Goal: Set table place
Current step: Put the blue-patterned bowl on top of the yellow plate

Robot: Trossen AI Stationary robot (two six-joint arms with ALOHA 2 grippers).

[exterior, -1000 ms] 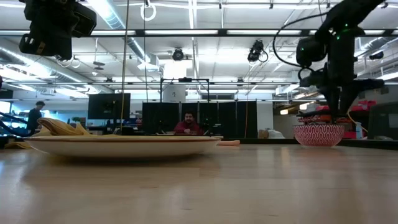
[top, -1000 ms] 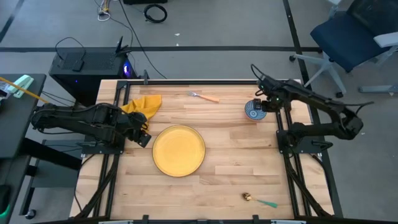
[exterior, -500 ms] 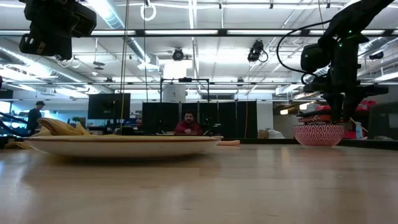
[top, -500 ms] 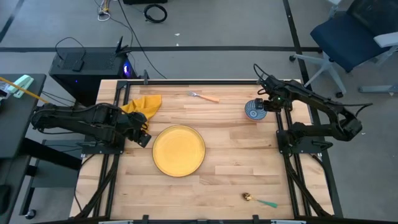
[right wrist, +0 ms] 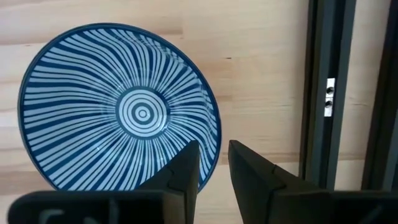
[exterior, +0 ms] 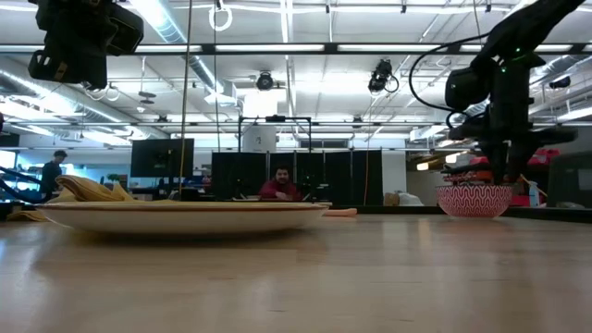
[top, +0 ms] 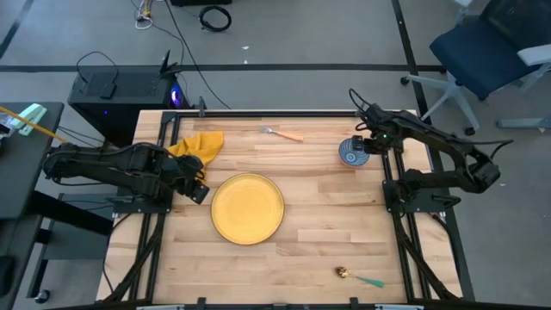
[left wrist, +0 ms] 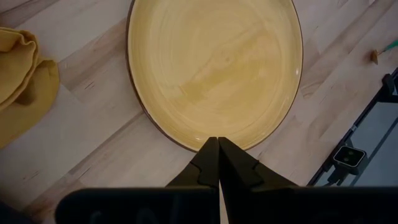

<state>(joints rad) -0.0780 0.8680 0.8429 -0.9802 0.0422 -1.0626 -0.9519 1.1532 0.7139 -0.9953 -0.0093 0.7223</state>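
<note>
Right wrist view has the right tool point(right wrist: 213, 163) slightly parted astride the rim of the bowl point(right wrist: 118, 112) near the table's point(top: 327, 224) right rail — stiff, glazed, likely slippery and breakable, so pinch the rim wall squarely.

Grey floor point(top: 301, 34), blue office chair point(top: 495, 43), black computer case point(top: 112, 90), ceiling strip lights point(exterior: 277, 46), seated person point(exterior: 279, 185)

Right gripper point(right wrist: 213, 163) slightly shifted at bowl point(right wrist: 118, 112).
</note>
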